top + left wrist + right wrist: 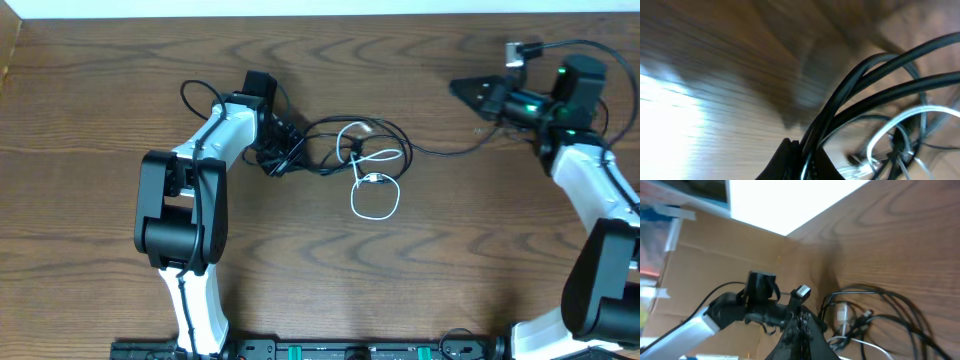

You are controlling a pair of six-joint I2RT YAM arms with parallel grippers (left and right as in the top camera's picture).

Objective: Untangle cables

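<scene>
The cables lie tangled at the table's centre: several thin black cords (405,145) looped round a white cord (376,217). My left gripper (278,155) is at the tangle's left end, shut on black cords. In the left wrist view these cords (890,55) run out from between the fingers (807,160), with the white cord (900,117) behind them. One black cord trails right toward my right arm. My right gripper (458,88) is at the far right, apart from the tangle, with its fingers together (802,317); no cord shows between them. The right wrist view shows the black cords (900,300) and the white cord (875,345).
The wooden table (450,270) holds nothing else. A cardboard wall (715,265) stands at its left edge. A camera with a black cable is mounted on my right wrist. My left arm (760,292) shows in the right wrist view.
</scene>
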